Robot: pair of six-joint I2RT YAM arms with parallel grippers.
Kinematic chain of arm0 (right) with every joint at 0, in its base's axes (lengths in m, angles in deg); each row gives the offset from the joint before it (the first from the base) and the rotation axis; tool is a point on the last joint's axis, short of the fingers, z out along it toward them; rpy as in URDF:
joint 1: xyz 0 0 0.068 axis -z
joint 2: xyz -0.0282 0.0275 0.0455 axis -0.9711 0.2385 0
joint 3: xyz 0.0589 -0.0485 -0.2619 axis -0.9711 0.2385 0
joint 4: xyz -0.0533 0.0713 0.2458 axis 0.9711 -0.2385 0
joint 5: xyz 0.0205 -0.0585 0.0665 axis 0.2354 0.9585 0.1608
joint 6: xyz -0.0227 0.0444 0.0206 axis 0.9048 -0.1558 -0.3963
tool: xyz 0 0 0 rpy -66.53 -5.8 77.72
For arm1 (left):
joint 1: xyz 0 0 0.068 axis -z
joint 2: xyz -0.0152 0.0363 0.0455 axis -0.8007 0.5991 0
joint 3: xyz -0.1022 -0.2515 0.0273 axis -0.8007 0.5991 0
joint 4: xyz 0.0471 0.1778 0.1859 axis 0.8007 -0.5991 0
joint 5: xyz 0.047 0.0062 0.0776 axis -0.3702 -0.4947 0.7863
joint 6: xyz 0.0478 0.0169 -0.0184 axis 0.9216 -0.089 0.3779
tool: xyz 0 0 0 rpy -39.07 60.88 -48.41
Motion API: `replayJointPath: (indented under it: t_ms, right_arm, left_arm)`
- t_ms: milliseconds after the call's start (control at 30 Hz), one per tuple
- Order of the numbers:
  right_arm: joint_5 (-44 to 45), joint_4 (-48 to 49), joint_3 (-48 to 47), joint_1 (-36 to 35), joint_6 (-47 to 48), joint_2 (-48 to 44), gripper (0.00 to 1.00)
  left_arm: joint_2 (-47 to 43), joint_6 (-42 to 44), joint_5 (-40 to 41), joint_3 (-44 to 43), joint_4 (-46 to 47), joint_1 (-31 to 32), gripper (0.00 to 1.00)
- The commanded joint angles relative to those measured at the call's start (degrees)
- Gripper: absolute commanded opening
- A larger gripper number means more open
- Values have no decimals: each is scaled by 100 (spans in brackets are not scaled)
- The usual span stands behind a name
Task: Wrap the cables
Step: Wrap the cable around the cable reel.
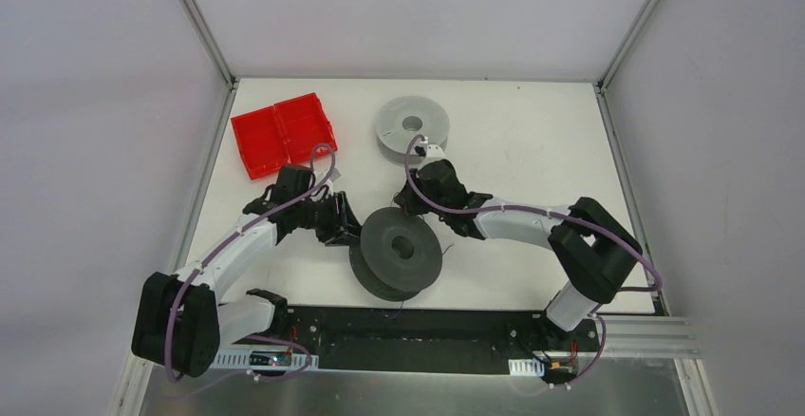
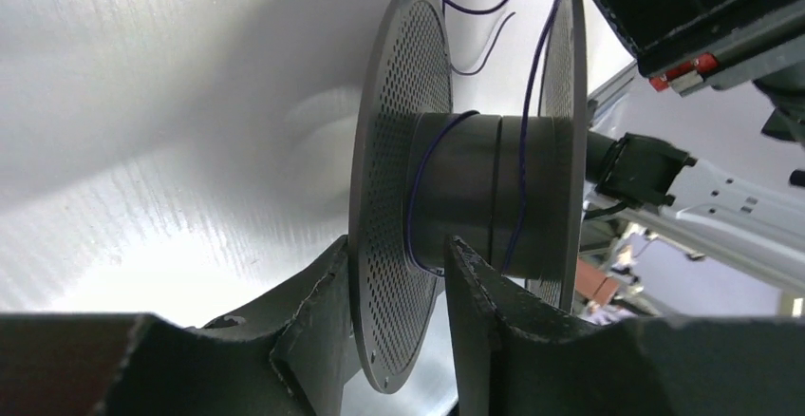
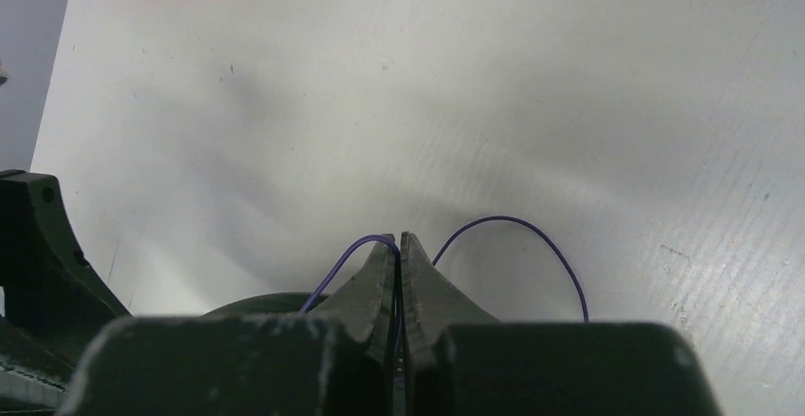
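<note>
A dark grey spool [image 1: 397, 253] lies tilted in the middle of the table. My left gripper [image 1: 346, 228] is closing on it from the left. In the left wrist view the gripper [image 2: 397, 245] is partly open around the spool's perforated flange [image 2: 389, 131]. The thin dark purple cable [image 2: 411, 212] makes a few loose turns round the hub, and its strands rise past the flange. My right gripper [image 1: 419, 198] is just behind the spool. In the right wrist view it [image 3: 399, 238] is shut on the cable [image 3: 503, 218], which arcs out on both sides of the fingertips.
A light grey spool [image 1: 410, 129] lies flat at the back middle. A red two-compartment tray [image 1: 282, 134] sits at the back left. White walls close in the table on the left, the right and the back.
</note>
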State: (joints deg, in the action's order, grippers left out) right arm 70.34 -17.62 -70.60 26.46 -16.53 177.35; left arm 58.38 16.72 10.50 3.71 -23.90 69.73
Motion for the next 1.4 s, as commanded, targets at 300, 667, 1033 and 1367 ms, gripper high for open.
replayJointPath:
  t_ms: [300, 667, 1033, 1367]
  right_arm:
    - [121, 398, 294, -21, -220, -271, 1]
    - [101, -1912, -15, 118, 1003, -1999, 44]
    - [-690, -2028, 922, -749, 2606, -4261, 49]
    - [288, -307, 2351, -3758, 6366, -4640, 48]
  left_arm:
    - [-156, -1050, -257, 476, 1392, 43, 18]
    - [-354, -1238, 124, 413, 1259, 43, 0]
    - [-551, -1819, 429, 387, 1236, 43, 0]
    - [-562, -1871, 445, 332, 1103, 41, 0]
